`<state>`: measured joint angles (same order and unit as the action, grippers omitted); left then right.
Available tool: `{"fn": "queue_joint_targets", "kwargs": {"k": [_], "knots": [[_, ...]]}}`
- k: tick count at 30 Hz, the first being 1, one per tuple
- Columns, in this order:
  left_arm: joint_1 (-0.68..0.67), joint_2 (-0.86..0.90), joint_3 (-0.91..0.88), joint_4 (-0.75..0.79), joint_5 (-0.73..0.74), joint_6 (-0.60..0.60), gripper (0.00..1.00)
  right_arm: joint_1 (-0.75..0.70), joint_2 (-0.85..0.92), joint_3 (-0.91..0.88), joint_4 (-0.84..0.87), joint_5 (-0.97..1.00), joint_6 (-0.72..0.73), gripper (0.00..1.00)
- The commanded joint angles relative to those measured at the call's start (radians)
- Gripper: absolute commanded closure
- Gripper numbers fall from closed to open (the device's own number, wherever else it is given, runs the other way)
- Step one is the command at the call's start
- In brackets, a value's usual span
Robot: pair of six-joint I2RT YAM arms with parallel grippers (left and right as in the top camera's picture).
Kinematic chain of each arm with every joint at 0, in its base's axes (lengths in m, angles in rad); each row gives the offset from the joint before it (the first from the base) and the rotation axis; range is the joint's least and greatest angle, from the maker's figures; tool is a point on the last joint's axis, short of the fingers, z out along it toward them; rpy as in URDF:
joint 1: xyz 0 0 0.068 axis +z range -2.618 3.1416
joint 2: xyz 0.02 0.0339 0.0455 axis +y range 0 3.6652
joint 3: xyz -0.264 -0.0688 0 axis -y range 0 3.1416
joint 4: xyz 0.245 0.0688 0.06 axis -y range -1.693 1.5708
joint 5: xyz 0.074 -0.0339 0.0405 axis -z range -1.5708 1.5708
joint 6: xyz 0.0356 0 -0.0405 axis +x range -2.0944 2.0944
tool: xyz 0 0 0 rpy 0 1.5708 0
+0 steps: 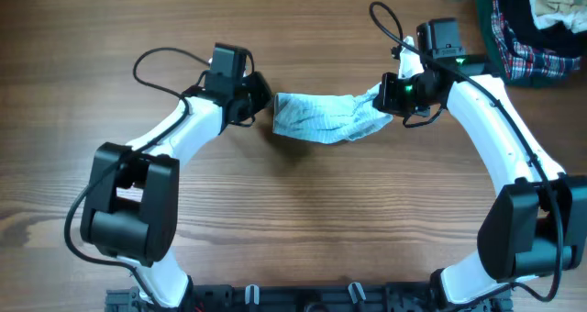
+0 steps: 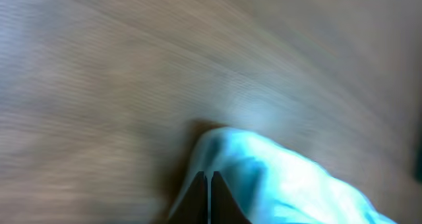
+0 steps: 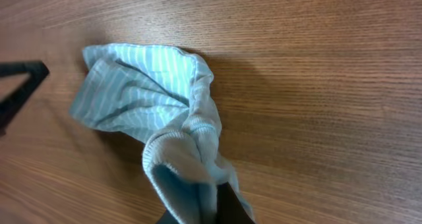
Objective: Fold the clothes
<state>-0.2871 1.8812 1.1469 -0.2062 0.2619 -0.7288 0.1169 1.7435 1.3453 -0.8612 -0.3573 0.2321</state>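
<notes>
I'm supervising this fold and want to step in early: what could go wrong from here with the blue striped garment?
1. The right hand pinches a bunched end of the garment, so a fold from here may come out crumpled.
2. The left hand sits at the opposite edge, but its wrist view is blurred and it has no hold on the cloth; without one, the cloth may just drag across the table.

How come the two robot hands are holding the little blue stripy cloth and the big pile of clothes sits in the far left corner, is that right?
Not quite. The pile of clothes sits in the far right corner of the table, as the overhead view shows. And only the right gripper holds the blue stripy cloth; the left gripper is just off its other end.
</notes>
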Motion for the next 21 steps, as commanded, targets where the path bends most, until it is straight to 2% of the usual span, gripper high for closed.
{"fn": "queue_joint_targets", "kwargs": {"k": [1, 4, 6, 9, 14, 21], "knots": [[-0.012, 0.006, 0.000, 0.055, 0.109, 0.049, 0.96, 0.003, -0.019, 0.017, -0.001, 0.014, -0.020, 0.96], [-0.014, 0.006, 0.000, 0.068, 0.244, 0.107, 0.96, 0.003, -0.019, 0.017, 0.005, 0.014, -0.019, 0.96], [-0.029, 0.006, 0.000, 0.032, 0.250, 0.187, 0.96, 0.003, -0.019, 0.017, 0.012, 0.014, -0.002, 0.96], [-0.056, 0.006, 0.000, -0.078, 0.096, 0.209, 0.96, 0.004, -0.019, 0.017, 0.012, 0.014, 0.012, 0.96], [-0.082, 0.014, 0.000, -0.115, -0.024, 0.217, 0.96, 0.023, -0.019, 0.017, 0.012, 0.002, 0.024, 0.96], [-0.082, 0.031, -0.001, -0.163, -0.081, 0.197, 0.96, 0.126, -0.019, 0.017, 0.067, -0.013, 0.086, 0.96]]}}
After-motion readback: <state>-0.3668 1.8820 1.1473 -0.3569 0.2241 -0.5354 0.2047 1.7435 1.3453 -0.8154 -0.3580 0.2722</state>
